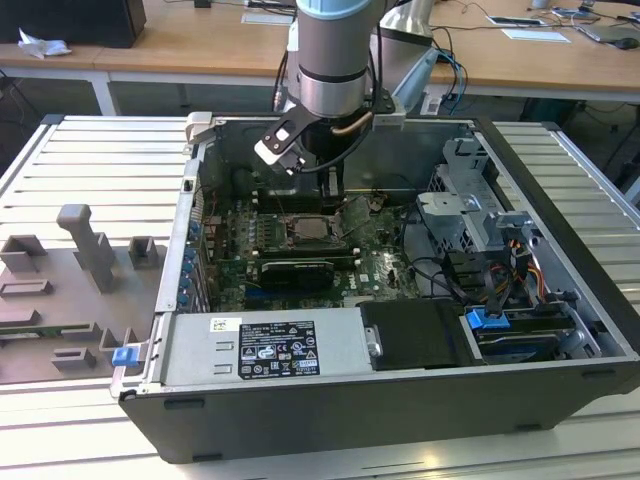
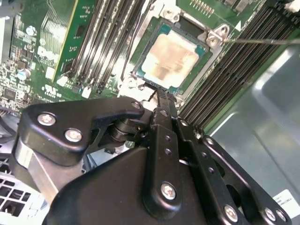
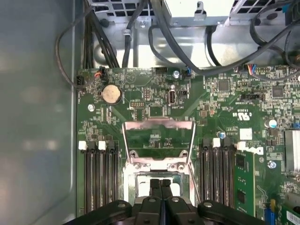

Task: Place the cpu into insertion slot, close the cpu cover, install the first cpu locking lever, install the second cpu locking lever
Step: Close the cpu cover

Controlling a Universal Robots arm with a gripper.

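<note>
Claw (image 2: 161,95) closed on nothing, tip at edge of cpu (image 2: 169,58) in insertion slot (image 2: 185,27); cpu cover (image 3: 159,123) open

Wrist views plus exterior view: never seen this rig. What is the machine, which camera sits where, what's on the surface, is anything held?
The exterior view looks from off the arm at an open computer case on a ribbed table, with one robot arm reaching down into it. Both wrist views come from cameras riding on the arm. They look past its black gripper at the green motherboard.

The cpu, a pale square chip, already sits in the insertion slot. The cpu cover, a silvery frame with a window, stands swung open. Long black memory slots flank the socket.

The gripper is shut and holds nothing. Its tips are close by the chip's edge; whether they touch it I cannot tell.
</note>
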